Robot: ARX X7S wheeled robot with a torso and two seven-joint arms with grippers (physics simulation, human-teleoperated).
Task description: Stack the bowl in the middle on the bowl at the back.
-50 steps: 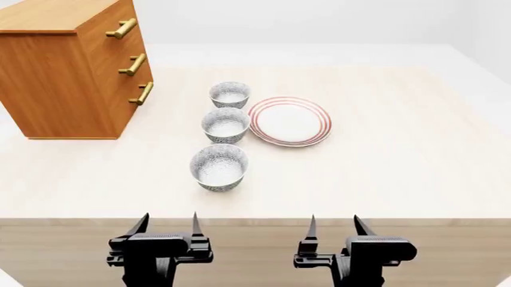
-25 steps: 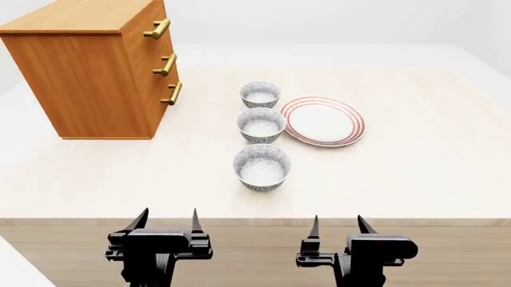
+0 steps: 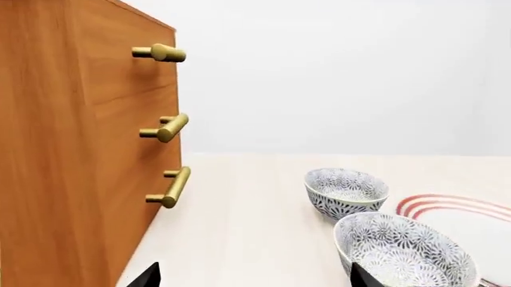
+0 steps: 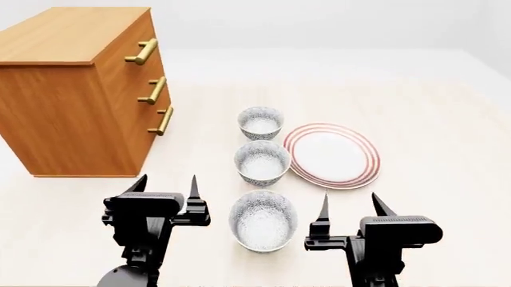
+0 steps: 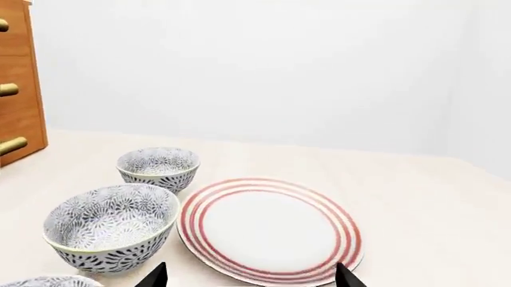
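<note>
Nothing stacked yet: my left gripper (image 4: 166, 185) and right gripper (image 4: 350, 204) hang wide open, empty; middle bowl (image 4: 261, 162) sits before back bowl (image 4: 260, 122), centre frame.

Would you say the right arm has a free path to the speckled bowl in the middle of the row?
Probably yes. The open right end effector sits just short of the middle grey-blue speckled bowl, with bare tabletop between; only the red-ringed white plate and the front bowl lie close alongside.
</note>
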